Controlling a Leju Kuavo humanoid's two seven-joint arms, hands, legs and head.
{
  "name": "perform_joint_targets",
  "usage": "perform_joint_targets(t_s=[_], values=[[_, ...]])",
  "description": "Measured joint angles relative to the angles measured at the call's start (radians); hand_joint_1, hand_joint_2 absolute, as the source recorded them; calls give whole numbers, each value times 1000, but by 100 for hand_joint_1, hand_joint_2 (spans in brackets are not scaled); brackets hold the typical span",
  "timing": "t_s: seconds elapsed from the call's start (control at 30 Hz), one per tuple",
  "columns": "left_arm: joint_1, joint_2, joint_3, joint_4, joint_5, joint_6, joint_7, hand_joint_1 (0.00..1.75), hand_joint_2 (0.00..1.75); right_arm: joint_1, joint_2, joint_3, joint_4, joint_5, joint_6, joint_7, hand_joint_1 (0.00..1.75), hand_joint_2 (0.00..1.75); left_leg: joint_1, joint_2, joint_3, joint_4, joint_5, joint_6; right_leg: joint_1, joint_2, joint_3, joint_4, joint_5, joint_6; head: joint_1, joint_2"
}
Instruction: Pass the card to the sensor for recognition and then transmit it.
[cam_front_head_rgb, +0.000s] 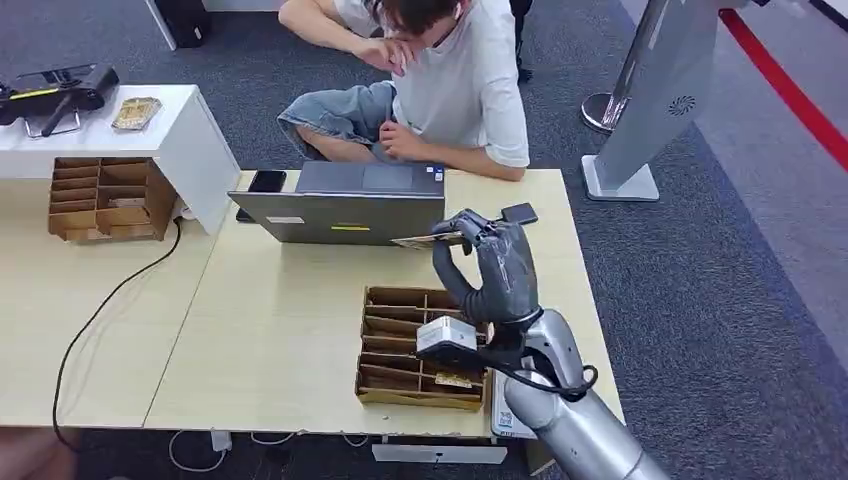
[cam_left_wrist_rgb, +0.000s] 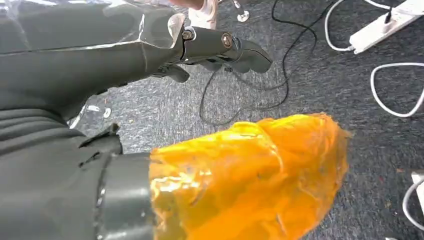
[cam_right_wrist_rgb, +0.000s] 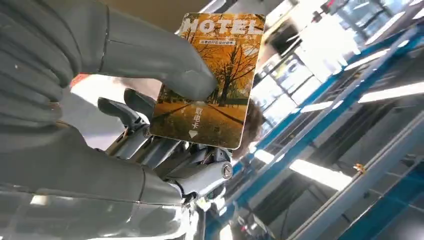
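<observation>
Left hand (cam_left_wrist_rgb: 150, 55) hanging over dark carpet, fingers apart, holding nothing, right hand (cam_front_head_rgb: 490, 265) raised above cardboard divider box (cam_front_head_rgb: 415, 348), pinching hotel card (cam_right_wrist_rgb: 210, 82) between thumb and fingers, card lying flat, long axis pointing toward grey laptop (cam_front_head_rgb: 345, 205), person seated beyond the table (cam_front_head_rgb: 280, 330)

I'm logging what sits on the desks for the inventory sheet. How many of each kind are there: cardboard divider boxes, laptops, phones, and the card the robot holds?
Cardboard divider boxes: 2, one by the right hand, one on the left desk
Laptop: 1
Phone: 1, behind the laptop
Hotel card: 1
Total: 5
</observation>
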Motion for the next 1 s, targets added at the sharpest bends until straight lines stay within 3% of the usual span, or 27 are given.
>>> perform_joint_targets(t_s=[0.37, 0.53, 0.83, 1.0], values=[[13, 3, 33, 0, 13, 10, -19, 0, 0, 92, -39, -37, -146, -217, 142, -81, 175, 175, 0, 0, 0, 0, 0, 0, 0, 0, 0, 0, 0, 0, 0, 0], [19, 4, 45, 0, 14, 10, -26, 0, 0, 138, -56, -62, -180, -349, 260, -117, 175, 175, 0, 0, 0, 0, 0, 0, 0, 0, 0, 0, 0, 0, 0, 0], [21, 4, 58, 0, 13, 10, -27, 0, 0, 171, -75, -85, -200, -386, 299, -129, 175, 175, 0, 0, 0, 0, 0, 0, 0, 0, 0, 0, 0, 0, 0, 0], [23, 4, 61, 0, 10, 11, -30, 0, 0, 209, -84, -103, -214, -476, 398, -156, 175, 175, 0, 0, 0, 0, 0, 0, 0, 0, 0, 0, 0, 0, 0, 0]])
